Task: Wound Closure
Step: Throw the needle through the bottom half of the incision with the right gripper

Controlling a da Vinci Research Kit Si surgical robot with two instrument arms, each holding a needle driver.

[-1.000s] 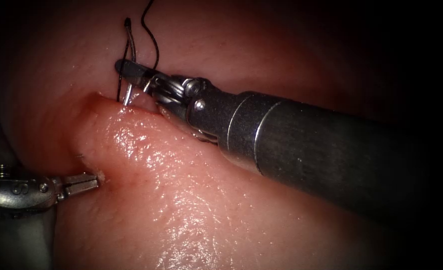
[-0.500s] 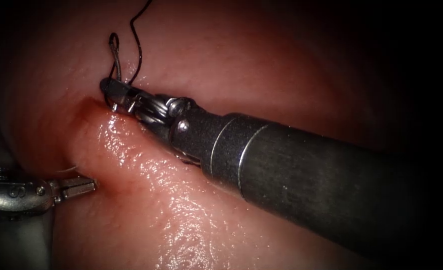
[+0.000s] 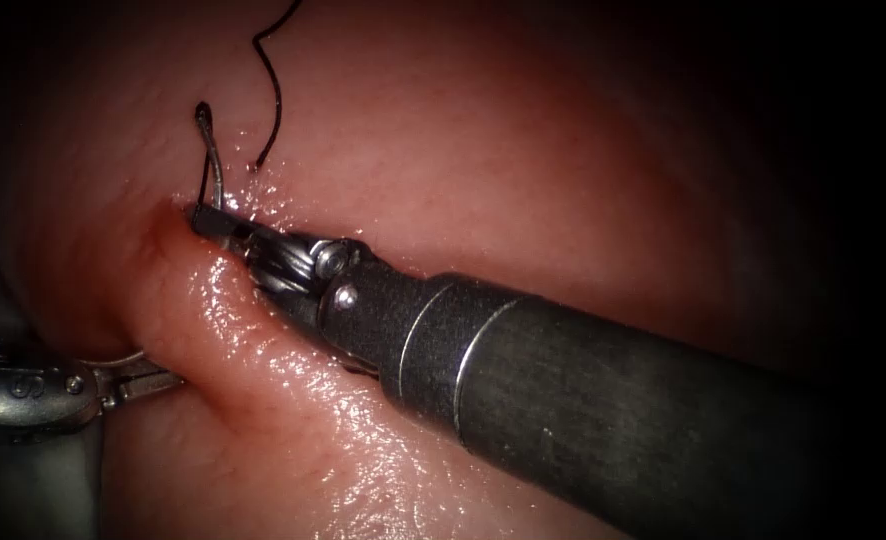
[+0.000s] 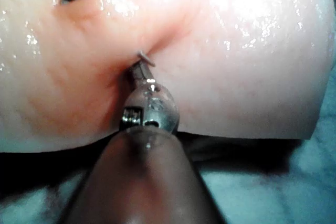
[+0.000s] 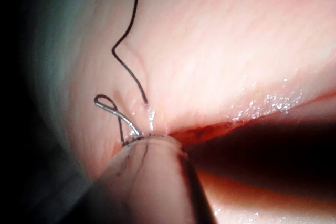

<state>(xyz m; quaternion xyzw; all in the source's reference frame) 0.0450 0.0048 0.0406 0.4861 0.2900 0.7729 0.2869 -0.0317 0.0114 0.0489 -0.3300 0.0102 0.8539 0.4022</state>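
At the far end of the cut, the right tool (image 3: 213, 222) comes in from the right with its jaws closed on the needle (image 3: 210, 165). It holds the needle near its tail end. From the jaws, the thin curved needle rises a short way to that end, where the thread (image 3: 273, 100) joins it. The rest of the needle passes through the tissue, and its tip shows coming out of the near lip beside the left tool's tip. The dark thread makes a small loop at the needle's end, and another piece of it runs up and away over the tissue on the far side of the cut (image 3: 263, 225).

Lower down on the left, the left tool (image 3: 148, 378) has its tip pressed against the near lip of the tissue. Seen by the left wrist camera, this left tool (image 4: 143, 66) presses a dent into the outer side of the near lip, and you cannot tell how its jaws stand or whether it holds anything. The tissue is wet and shiny along the near lip.
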